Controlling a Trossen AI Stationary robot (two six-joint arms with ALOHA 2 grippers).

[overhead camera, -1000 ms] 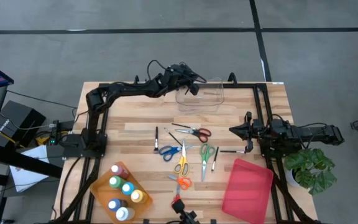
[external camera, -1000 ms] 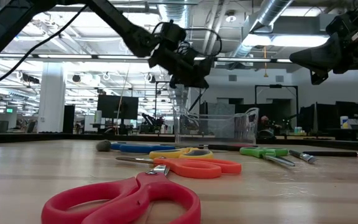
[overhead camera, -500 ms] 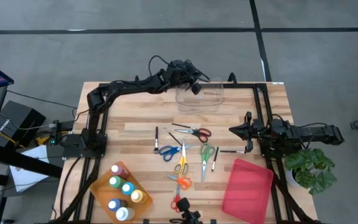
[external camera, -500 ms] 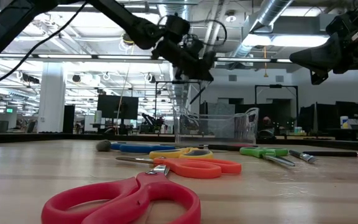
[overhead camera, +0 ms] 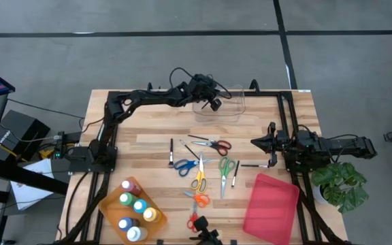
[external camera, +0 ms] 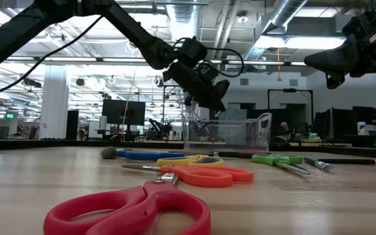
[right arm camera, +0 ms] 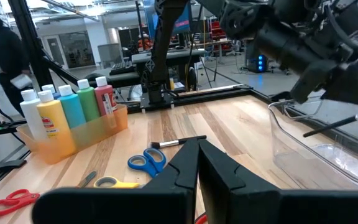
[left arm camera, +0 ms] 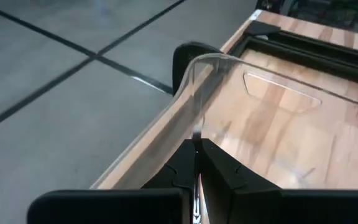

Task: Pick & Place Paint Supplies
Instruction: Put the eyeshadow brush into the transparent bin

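One thin brush (right arm camera: 331, 126), light, stiff and prone to swivel, is pinched near one end in the clenched left tool (overhead camera: 213, 102), hanging over the clear bin (overhead camera: 229, 109) directly below it.

Camera setup: overhead, table-level, two wrist views.
Overhead looks straight down; low looks level across the light wooden table (overhead camera: 155, 136); both share the clear plastic bin (overhead camera: 226, 109).

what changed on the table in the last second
The left tool, shut on a thin dark brush, stayed over the clear bin and dipped toward it, its arm stretching further along the table's far edge. Nothing was let go. The right tool stayed parked and shut; the scissors, the paint bottles and the pink tray lie as before.
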